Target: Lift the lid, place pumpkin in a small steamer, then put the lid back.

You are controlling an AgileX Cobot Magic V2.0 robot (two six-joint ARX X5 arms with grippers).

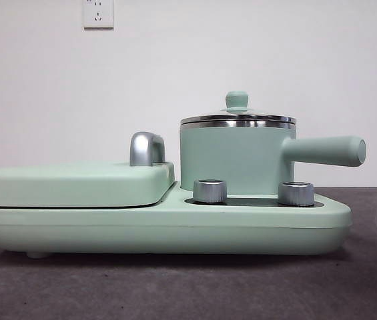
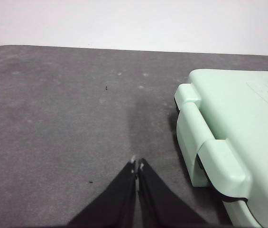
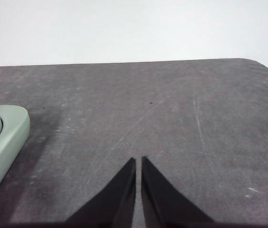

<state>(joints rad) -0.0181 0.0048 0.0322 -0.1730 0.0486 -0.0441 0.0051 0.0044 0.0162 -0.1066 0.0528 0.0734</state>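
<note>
Starting at the left, the left end effector (image 2: 137,166) is hovering over bare dark grey bench (image 2: 67,118) with its jaws clenched together on nothing, just beside the hinged end of the wide flat mint-green rectangular cover (image 2: 238,123). That cover and the flat mint-green base appliance (image 1: 161,227) are sitting low and broad, so an arm swinging inward is risking a knock against them.

Moving right, the mint-green cylindrical steamer pot (image 1: 231,160) is standing on the base behind two silver knobs (image 1: 209,191), its long side handle (image 1: 325,151) pointing right. The small clear glass lid (image 1: 237,119) with the mint-green knob is sitting seated on the steel rim. A pinch landing off-centre on that small rounded knob is likely to slip, and a sideways approach could be catching the handle and turning the pot.

Farthest right, the right end effector (image 3: 138,164) is also clenched and empty, low over the bench, well apart from the lid. The pumpkin is showing in no view (a worry in itself).
</note>
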